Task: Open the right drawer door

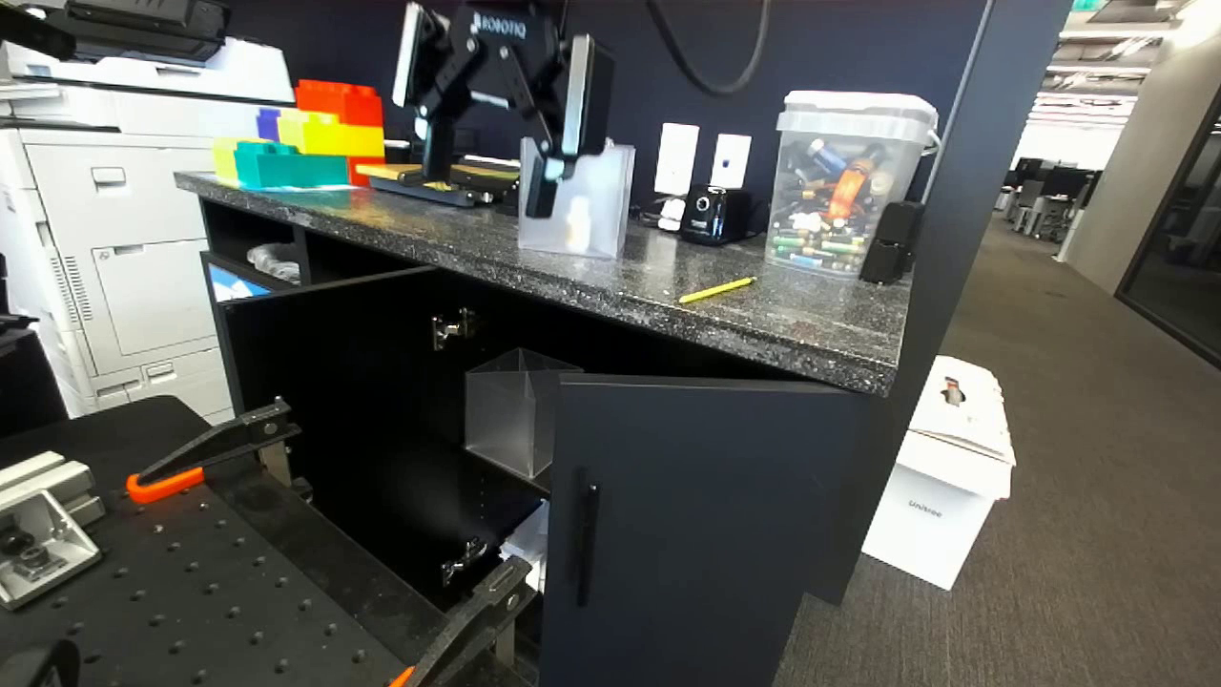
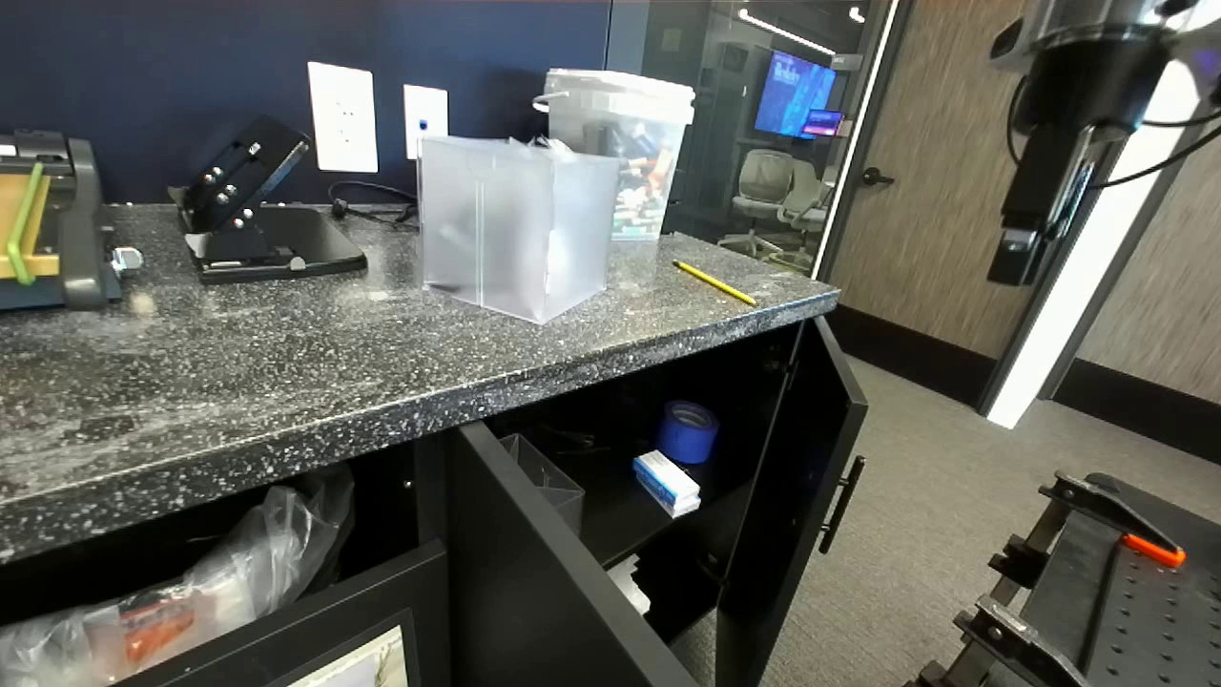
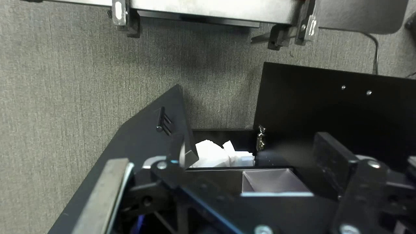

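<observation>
The right drawer door (image 1: 701, 515) is a flat black panel standing ajar at the right end of the cabinet. It also shows ajar in an exterior view (image 2: 796, 515) and at the left in the wrist view (image 3: 146, 133). Its slim bar handle (image 1: 589, 544) is near its free edge; it also shows in an exterior view (image 2: 842, 504) and the wrist view (image 3: 160, 120). My gripper (image 1: 489, 186) is open and empty, high above and apart from the door. It shows side-on in an exterior view (image 2: 1013, 258); in the wrist view its jaws (image 3: 256, 159) are wide apart.
A handleless black door (image 1: 334, 372) stands swung out beside it. The speckled counter (image 1: 811, 329) overhangs both, bearing a clear box (image 2: 515, 229), a pencil (image 2: 713, 282) and a battery tub (image 1: 849, 191). A table with orange-handled clamps (image 1: 167, 485) faces the cabinet.
</observation>
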